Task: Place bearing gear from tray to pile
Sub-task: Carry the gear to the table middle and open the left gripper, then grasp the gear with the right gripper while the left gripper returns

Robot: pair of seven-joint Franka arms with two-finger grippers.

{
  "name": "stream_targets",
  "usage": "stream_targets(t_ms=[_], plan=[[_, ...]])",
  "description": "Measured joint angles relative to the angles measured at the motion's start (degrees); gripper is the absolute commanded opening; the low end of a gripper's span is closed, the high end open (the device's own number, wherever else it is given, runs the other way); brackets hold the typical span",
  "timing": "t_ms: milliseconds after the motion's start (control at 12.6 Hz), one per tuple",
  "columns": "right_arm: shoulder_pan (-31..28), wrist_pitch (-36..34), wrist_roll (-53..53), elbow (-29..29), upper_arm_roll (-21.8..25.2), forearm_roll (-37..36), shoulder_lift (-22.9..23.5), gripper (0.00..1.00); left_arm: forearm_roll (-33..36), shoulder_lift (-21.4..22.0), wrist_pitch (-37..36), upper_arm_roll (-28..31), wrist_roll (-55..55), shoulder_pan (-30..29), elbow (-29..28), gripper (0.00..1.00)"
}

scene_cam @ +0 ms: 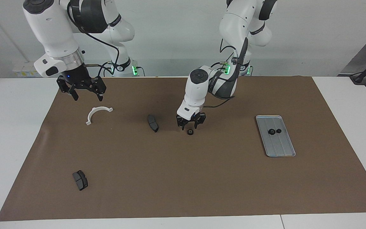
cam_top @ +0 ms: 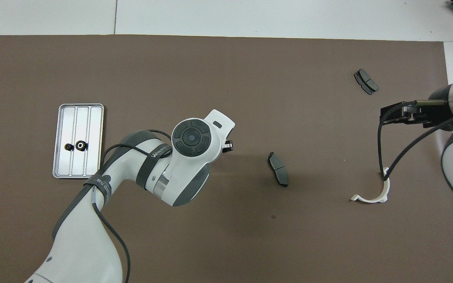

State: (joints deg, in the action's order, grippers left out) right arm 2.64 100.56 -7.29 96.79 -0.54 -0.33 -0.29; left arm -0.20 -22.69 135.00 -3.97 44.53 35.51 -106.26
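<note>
Left gripper (scene_cam: 191, 126): hanging low over the mat, fingers spread, gripping nothing.
Gear (scene_cam: 189, 132): lying on the mat (scene_cam: 183, 178) just below those fingers, beside a brake pad (scene_cam: 152, 123).
Tray (scene_cam: 280, 149): sitting toward the left arm's end, carrying two small dark parts (scene_cam: 274, 131).
Bracket (scene_cam: 97, 114): lying toward the right arm's end.
Right gripper (scene_cam: 85, 92): waiting, fingers wide, over the mat near the bracket.
Second pad (scene_cam: 80, 180): lying well apart, farthest from the robots.

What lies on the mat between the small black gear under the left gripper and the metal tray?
Nothing: in the facing view, only bare brown mat lies between the gear and the tray.
</note>
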Motion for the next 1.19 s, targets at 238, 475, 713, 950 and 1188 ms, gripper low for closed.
stream_targets(t_ms=[238, 475, 713, 950, 1188], plan=[[2.0, 3.1, 0.0, 1.3, -0.4, 0.0, 0.1, 1.00, 0.1, 0.8, -7.3, 1.2, -0.4, -2.5, 4.5, 0.90], [6.2, 7.0, -1.2, 2.6, -0.5, 0.1, 1.4, 1.00, 0.1, 3.5, -14.3, 1.4, -9.2, -11.2, 7.5, 0.89], [11.4, 10.7, -5.2, 2.9, -0.7, 0.1, 4.4, 1.00, 0.1, 6.4, -19.7, 1.5, -23.4, -21.1, 7.5, 0.88], [17.4, 16.5, -11.8, 3.0, -0.7, 0.1, 8.9, 1.00, 0.1, 7.0, -21.2, 1.6, -35.9, -28.6, 6.2, 0.85], [22.2, 20.5, -15.9, 2.9, -0.8, 0.0, 13.0, 1.00, 0.1, 7.0, -20.9, 1.6, -44.5, -34.1, 3.5, 0.82]])
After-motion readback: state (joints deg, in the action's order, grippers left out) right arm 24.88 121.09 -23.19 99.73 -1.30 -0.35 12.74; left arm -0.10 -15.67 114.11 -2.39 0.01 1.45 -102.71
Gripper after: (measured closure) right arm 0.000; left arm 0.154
